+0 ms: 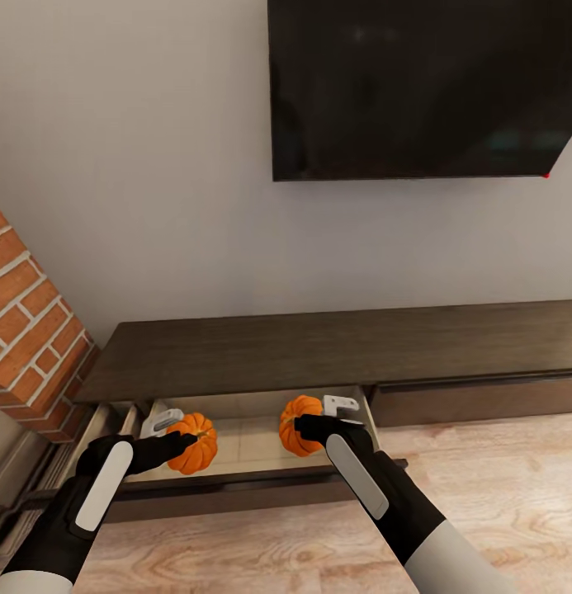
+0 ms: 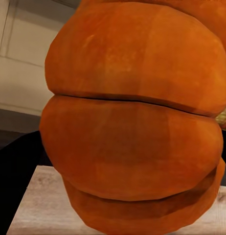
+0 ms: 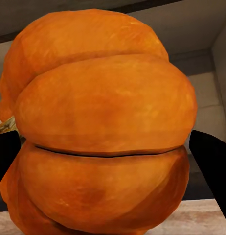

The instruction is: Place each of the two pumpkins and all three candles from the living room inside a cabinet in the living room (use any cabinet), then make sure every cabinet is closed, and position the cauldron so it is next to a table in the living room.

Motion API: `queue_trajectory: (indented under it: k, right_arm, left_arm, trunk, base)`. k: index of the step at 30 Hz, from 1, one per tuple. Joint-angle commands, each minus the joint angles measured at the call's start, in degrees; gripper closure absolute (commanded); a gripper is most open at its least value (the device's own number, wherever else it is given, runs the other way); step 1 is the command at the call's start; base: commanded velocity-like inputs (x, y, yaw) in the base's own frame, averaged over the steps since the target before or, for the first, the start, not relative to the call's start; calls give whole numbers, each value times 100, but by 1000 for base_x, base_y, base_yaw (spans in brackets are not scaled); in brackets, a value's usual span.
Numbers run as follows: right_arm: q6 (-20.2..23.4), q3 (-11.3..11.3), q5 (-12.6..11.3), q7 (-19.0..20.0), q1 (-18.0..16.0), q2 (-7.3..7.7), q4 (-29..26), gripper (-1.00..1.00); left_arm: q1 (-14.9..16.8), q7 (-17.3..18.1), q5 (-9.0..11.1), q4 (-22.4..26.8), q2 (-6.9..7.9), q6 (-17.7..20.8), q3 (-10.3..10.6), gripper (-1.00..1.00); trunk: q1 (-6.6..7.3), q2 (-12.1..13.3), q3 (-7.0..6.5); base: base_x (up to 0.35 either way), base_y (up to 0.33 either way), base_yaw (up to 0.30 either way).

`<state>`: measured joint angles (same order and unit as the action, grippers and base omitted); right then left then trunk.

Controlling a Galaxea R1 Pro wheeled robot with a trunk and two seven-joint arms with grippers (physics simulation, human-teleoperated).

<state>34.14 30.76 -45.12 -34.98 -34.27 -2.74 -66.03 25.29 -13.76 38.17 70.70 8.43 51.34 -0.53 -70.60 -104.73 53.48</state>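
Observation:
The long dark-brown cabinet [image 1: 319,346] stands against the wall with one pale-lined drawer [image 1: 248,433] pulled open. My left gripper [image 1: 183,440] is shut on an orange ribbed pumpkin [image 1: 201,452] over the drawer's left part. My right gripper [image 1: 305,429] is shut on the second pumpkin [image 1: 292,412] over the drawer's right part. Whether either pumpkin touches the drawer floor cannot be told. The left wrist view is close on its pumpkin [image 2: 132,132]. In the right wrist view, black fingers [image 3: 211,161] flank the other pumpkin [image 3: 103,132]. The candles, cauldron and table are out of view.
A black TV [image 1: 418,82] hangs on the wall above the cabinet. A brick column [image 1: 30,322] stands at the left, close to my left arm. The drawer front [image 1: 475,400] to the right is closed. Light wooden floor [image 1: 484,487] runs in front.

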Motion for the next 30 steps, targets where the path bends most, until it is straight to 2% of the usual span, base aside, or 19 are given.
queue_trajectory:
  k: [1, 14, 24, 30]
  right_arm:
    - [4, 9, -49, -53, -5, 1, -7, 100]
    - [6, 12, -57, -53, -5, 1, -7, 100]
    - [97, -6, -100, -69, -5, -5, 191, 100]
    - [101, -16, -102, -76, -4, -8, 274, 100]
  left_arm:
    - [3, -56, 77, 6, 1, 17, 0, 100]
    - [3, -56, 77, 8, 1, 17, 0, 100]
    - [3, -56, 77, 10, 1, 17, -2, 100]
    - [3, -56, 77, 8, 1, 17, -8, 100]
  trunk:
    - [1, -2, 5]
    - [1, -2, 5]
    - [1, -2, 5]
    - [-131, -243, 112]
  base:
    - [0, 36, 0]
    - [127, 65, 0]
    - [14, 0, 0]
    - [0, 0, 0]
